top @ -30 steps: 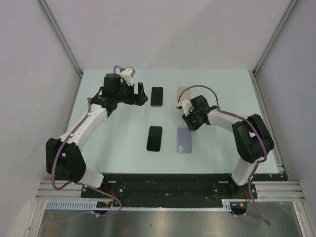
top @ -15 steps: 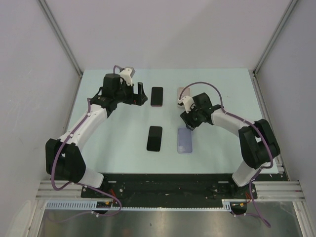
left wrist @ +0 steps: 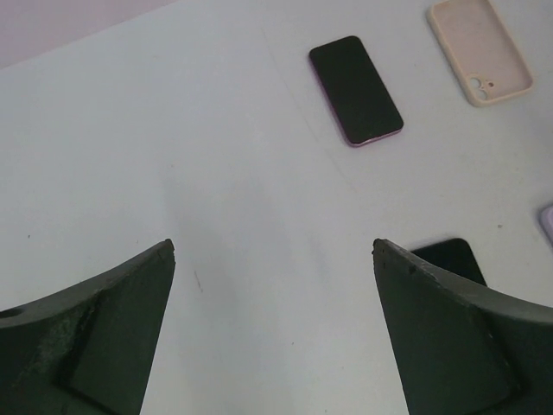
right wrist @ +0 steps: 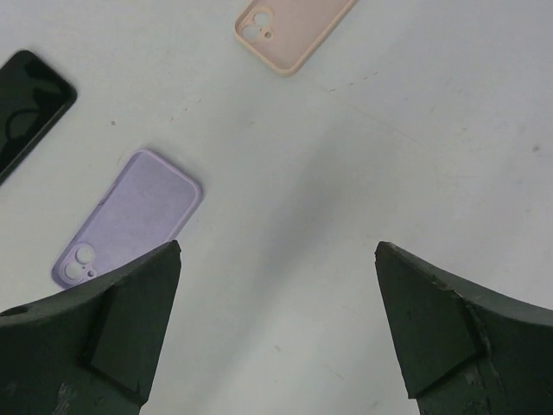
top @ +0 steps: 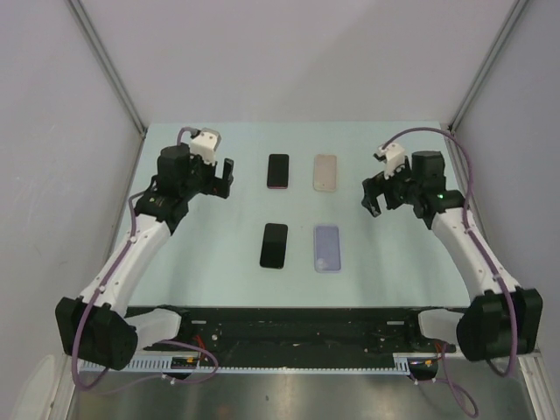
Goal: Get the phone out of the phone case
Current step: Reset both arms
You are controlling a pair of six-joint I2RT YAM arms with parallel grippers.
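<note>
- The left pincer (left wrist: 272, 249) hangs wide open and empty over bare tabletop (top: 219, 262), left of the objects. The right pincer (right wrist: 278, 249) is just as wide and empty, out to their right.
- The tabletop carries four flat things in two rows between the arms, all apart from one another.
- The pink-rimmed phone (left wrist: 355, 89) lies screen up at far left of the group. The rim reads as the phone's own frame, so I judge this phone to be already out of its case; neither pincer is near it.
- The black phone (top: 274, 245) at near left shows no rim and looks bare.
- The lavender case (right wrist: 130, 216) lies open side up at near right; no phone sits inside.
- The beige case (left wrist: 480, 51) at far right looks empty.
- Risks: few remain, as both phones lie bare outside the cases and the arms are drawing back.
</note>
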